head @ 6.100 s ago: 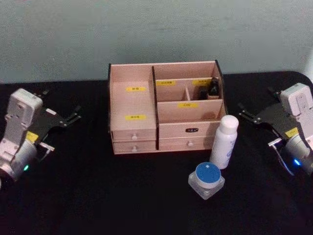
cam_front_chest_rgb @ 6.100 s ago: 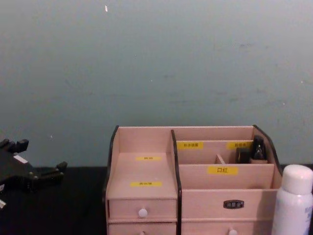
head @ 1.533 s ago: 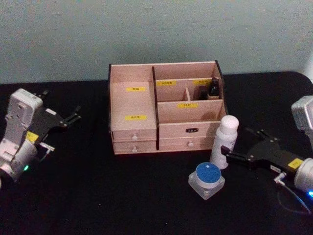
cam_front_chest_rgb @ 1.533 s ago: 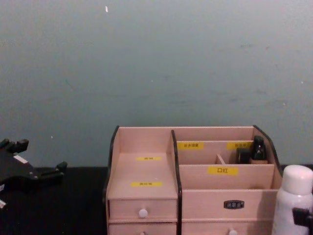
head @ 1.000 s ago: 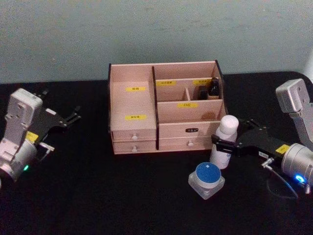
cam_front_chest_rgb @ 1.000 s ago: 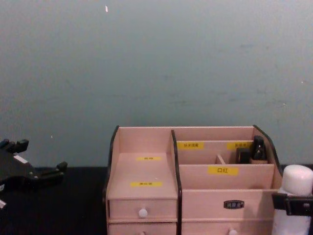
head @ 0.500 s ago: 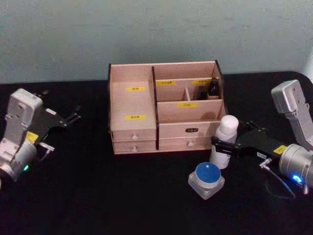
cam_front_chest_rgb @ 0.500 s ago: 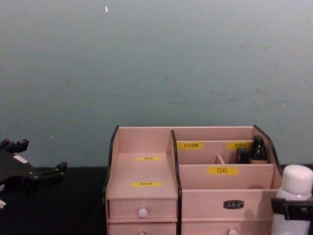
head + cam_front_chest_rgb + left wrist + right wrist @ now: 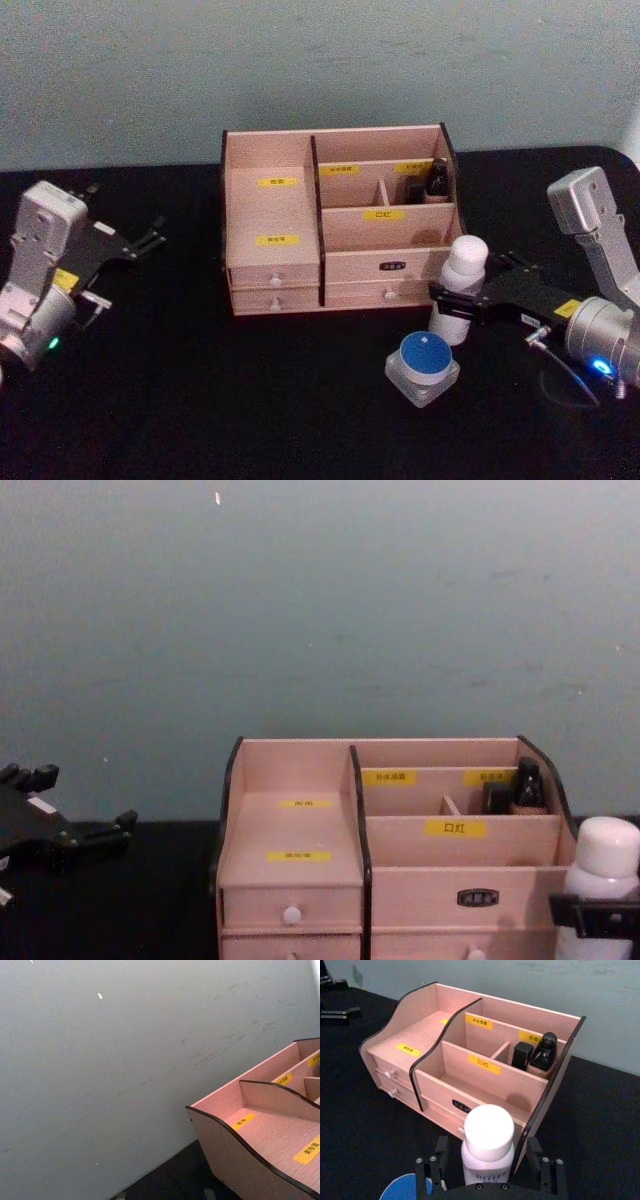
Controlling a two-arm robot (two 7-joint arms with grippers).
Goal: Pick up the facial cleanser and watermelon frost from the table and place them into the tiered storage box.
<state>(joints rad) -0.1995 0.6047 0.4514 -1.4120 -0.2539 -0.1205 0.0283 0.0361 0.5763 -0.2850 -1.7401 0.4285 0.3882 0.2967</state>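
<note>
Black table (image 9: 200, 400); box (image 9: 385, 228) labelled 口红; right tool (image 9: 456, 298) straddles white bottle (image 9: 488, 1130).

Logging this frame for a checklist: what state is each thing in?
white bottle: upright on the table, cap on.
blue-lidded jar: lid on, resting on the table, untouched.
tiered storage box: drawers shut, two dark bottles upright in a rear compartment.
right claw: open, straddling the white bottle.
left claw: open, parked left of the box.
</note>
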